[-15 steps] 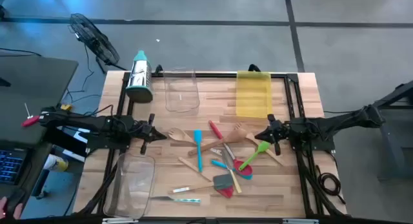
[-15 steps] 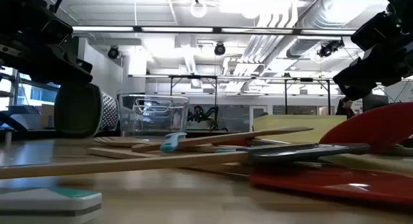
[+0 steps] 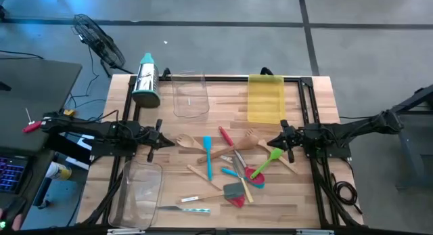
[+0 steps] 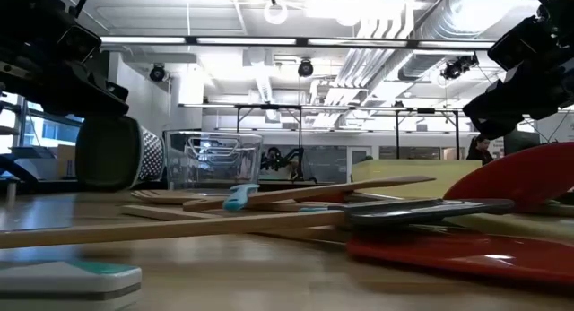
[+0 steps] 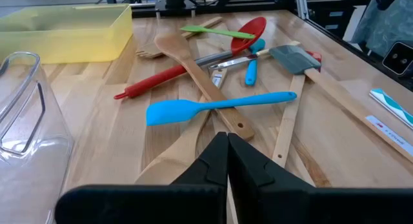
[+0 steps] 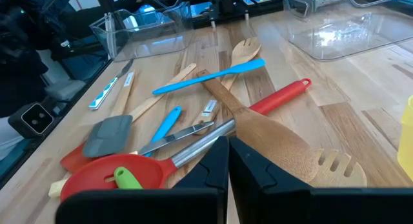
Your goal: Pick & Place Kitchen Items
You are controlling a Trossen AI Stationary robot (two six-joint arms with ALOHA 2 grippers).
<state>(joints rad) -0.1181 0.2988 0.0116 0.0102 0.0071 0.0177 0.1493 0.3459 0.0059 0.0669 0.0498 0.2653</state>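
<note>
The kitchen items lie in a loose, crossed pile on the table's middle [image 3: 226, 166]. Among them are a blue spatula [image 3: 207, 157], a red-handled spatula [image 3: 225, 136], a green spatula [image 3: 270, 159], a grey spatula [image 3: 233, 191], pale wooden spoons and forks [image 3: 186, 141], and two slim knives [image 3: 189, 209], one near the front edge. My left gripper [image 3: 162, 141] hovers shut just left of the pile, pointing at it; its wrist view shows the blue spatula [image 5: 213, 108] ahead of the shut fingers [image 5: 227, 143]. My right gripper [image 3: 273, 141] hovers shut at the pile's right side, above the wooden fork [image 6: 322, 161].
A clear bin [image 3: 189, 94] and a yellow bin [image 3: 265, 98] stand at the far side, and another clear bin [image 3: 139, 193] at the near left. A steel grater with a teal top [image 3: 145, 81] lies at the far left corner. Black frame rails run along the table edges.
</note>
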